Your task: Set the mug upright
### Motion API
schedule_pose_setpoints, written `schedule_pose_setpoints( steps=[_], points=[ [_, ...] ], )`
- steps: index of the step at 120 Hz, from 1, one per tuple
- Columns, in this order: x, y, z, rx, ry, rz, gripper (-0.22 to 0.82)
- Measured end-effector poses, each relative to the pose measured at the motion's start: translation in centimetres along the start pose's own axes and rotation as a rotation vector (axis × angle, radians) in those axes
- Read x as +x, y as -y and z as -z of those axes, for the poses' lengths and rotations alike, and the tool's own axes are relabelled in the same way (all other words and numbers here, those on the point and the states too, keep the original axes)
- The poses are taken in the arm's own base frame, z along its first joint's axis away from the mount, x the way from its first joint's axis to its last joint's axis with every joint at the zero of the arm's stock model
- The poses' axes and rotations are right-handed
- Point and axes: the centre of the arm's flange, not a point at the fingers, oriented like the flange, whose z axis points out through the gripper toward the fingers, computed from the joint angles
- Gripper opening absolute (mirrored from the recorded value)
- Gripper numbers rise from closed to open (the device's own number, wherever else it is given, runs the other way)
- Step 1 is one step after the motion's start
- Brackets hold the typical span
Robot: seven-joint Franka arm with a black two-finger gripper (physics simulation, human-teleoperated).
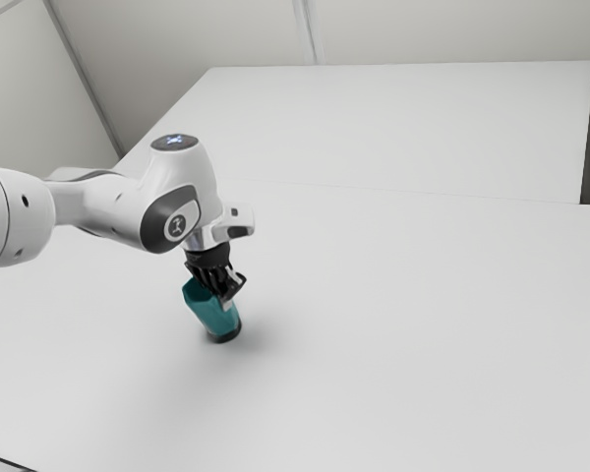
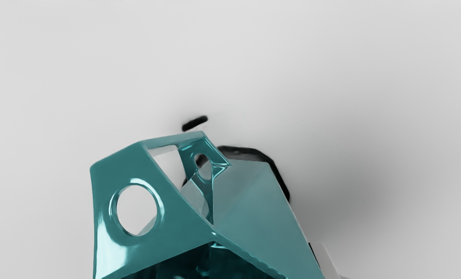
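Observation:
The teal mug [image 1: 208,311] leans at a slant over the table, its black base [image 1: 223,334] low and its mouth tipped up toward the exterior view's left. My gripper [image 1: 220,295] is shut on the mug's upper part. From the wrist, the faceted mug [image 2: 261,205] shows its dark mouth turned toward my hand, with a handle [image 2: 168,217] pierced by round holes at one side. A light fingertip [image 2: 324,259] presses along the outer wall; the opposite fingertip is hidden by the mug. Whether the base touches the table cannot be told.
The white table [image 1: 393,295] extends far past the mug toward the back and the exterior view's right. Pale walls [image 1: 452,34] stand behind it. A short black mark [image 2: 194,123] shows on the surface close to the handle.

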Motion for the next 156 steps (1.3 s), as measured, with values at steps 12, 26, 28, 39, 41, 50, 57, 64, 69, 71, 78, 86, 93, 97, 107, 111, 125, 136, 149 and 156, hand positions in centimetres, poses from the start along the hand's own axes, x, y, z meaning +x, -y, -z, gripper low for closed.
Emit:
schedule_pose_setpoints(
  steps=[12,26,28,39,41,50,57,64,69,71,78,86,93,97,107,111,125,136,149,156],
  points=[
    [0.2,-0.3,-0.3,0.001,0.003,-0.001,-0.17],
    [0.3,-0.7,-0.5,-0.001,0.006,-0.002,0.06],
    [0.3,-0.7,-0.5,-0.001,0.006,-0.002,0.09],
    [0.4,-0.9,-0.3,0.002,0.002,-0.001,0.27],
    [0.4,-1.0,-0.2,0.003,0.001,-0.001,0.3],
    [0.3,-1.1,0.3,0.011,-0.007,0.001,0.39],
    [0.3,-1.2,0.8,0.02,-0.016,0.003,0.44],
    [0.2,-1.2,1.6,0.033,-0.027,0.006,0.48],
    [0.1,-1.3,2.3,0.041,-0.034,0.009,0.5],
    [0.1,-1.3,2.5,0.043,-0.037,0.01,0.51],
    [0.2,-1.2,3.5,0.049,-0.045,0.017,0.53],
    [0.2,-1.1,4.7,0.058,-0.056,0.025,0.55],
    [0.3,-1.0,5.9,0.061,-0.064,0.034,0.56],
    [0.5,-0.8,6.6,0.052,-0.069,0.047,0.57],
    [1.4,-0.1,9.9,0.028,-0.098,0.084,0.58],
    [2.0,0.0,12.1,0.021,-0.124,0.092,0.59],
    [3.6,0.4,19.4,-0.008,-0.2,0.107,0.59],
    [3.7,-0.2,24.3,-0.033,-0.234,0.098,0.6],
    [4.0,0.1,27.5,-0.058,-0.22,0.104,0.6],
    [3.9,0.6,28.3,-0.061,-0.201,0.12,0.6]
  ],
)
